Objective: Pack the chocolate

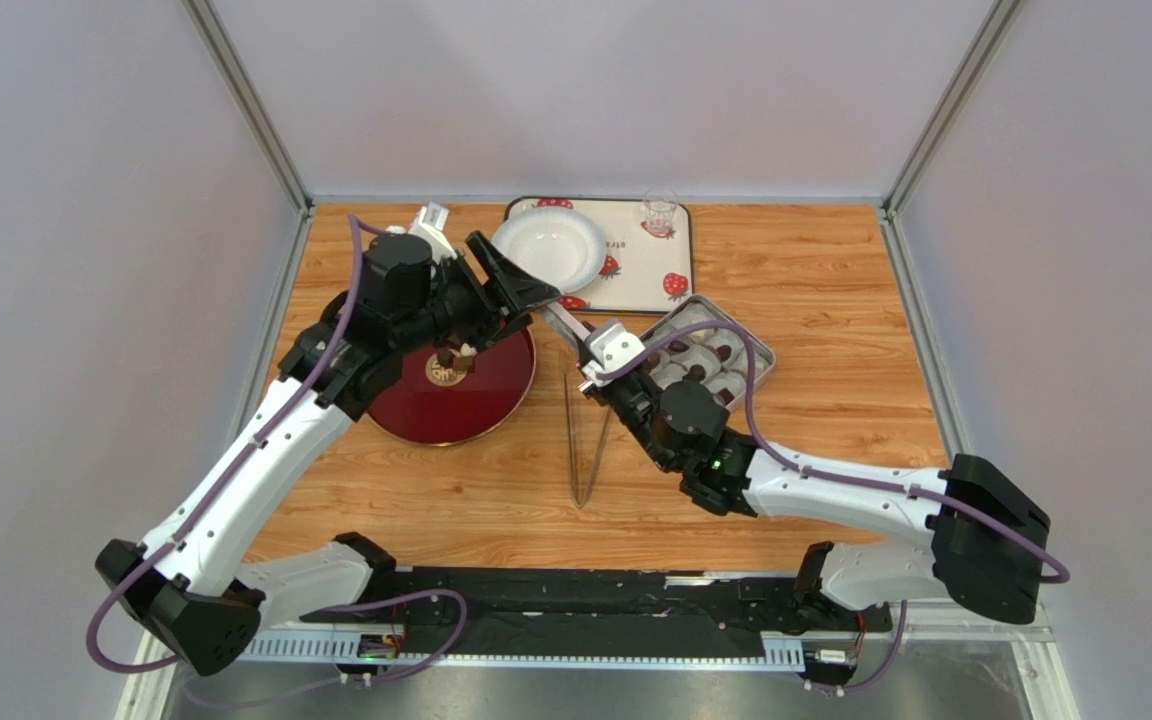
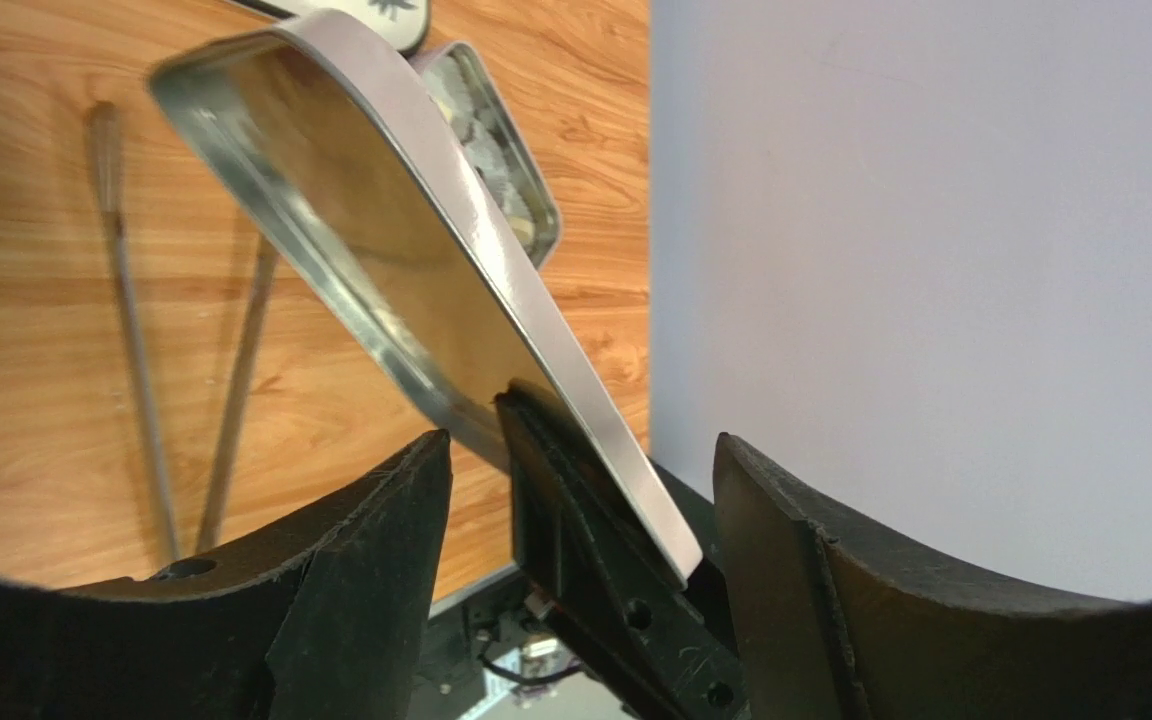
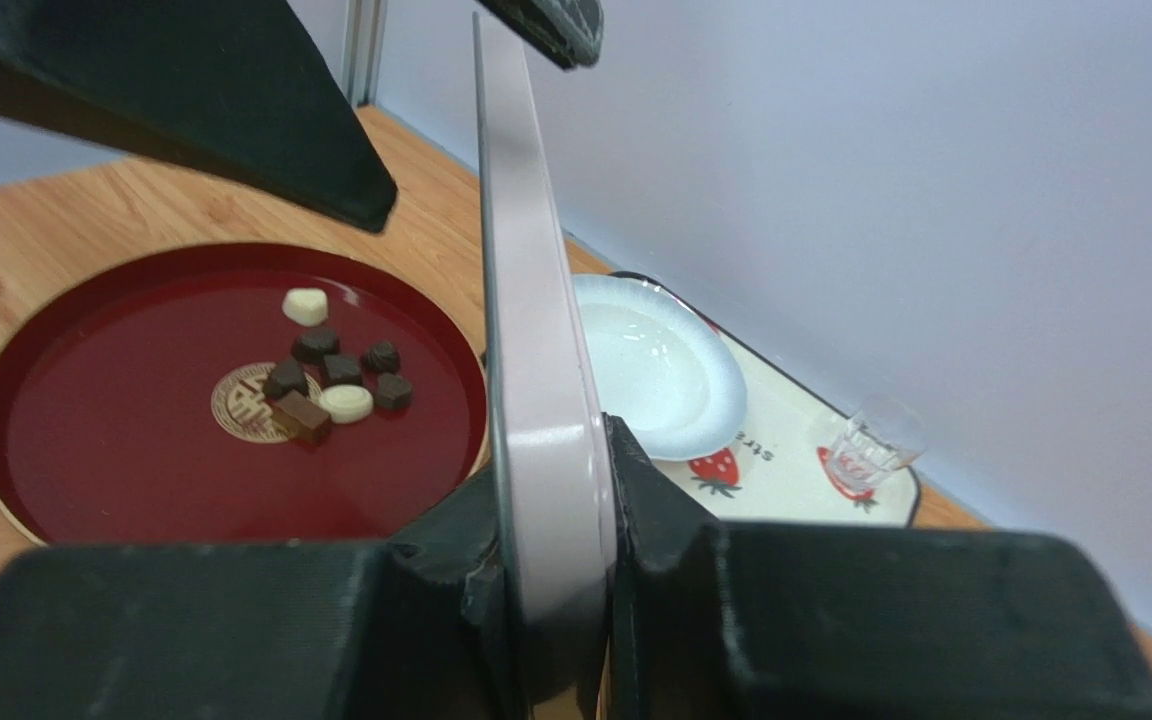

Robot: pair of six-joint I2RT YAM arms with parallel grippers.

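1. The right claw (image 3: 552, 495) is clenched on one edge of the flat silver lid (image 2: 387, 225). It holds the lid up in the air, standing on its edge.
2. The left claw (image 2: 582, 450) is open. Its fingers stand on both sides of the lid and do not squeeze it.
3. The chocolate (image 3: 330, 375) sits in a little heap in the middle of the red plate (image 1: 402, 420), on the left. It is well apart from the tin (image 1: 760, 360) on the right.
4. The lid could slip or tip, because only one claw pinches it, and only by an edge.
5. The lid could bump the left claw's fingers if either arm turns, because they are very close to it.
6. The white bowl (image 3: 657, 375) on its tray (image 3: 793, 420) is just past the lid, on the far side. A big swing could hit the bowl or knock over the small glass (image 3: 860, 450) beside it.
7. If the lid drops to the left, it could land on the plate and scatter the chocolate.
8. The two arms meet in the middle, so there is little room there. The thin metal sticks (image 1: 585, 443) lie on the counter (image 1: 838, 300) just under them.
9. There is more open counter to the far right and near the arms. Walls close in the left, right and far sides.
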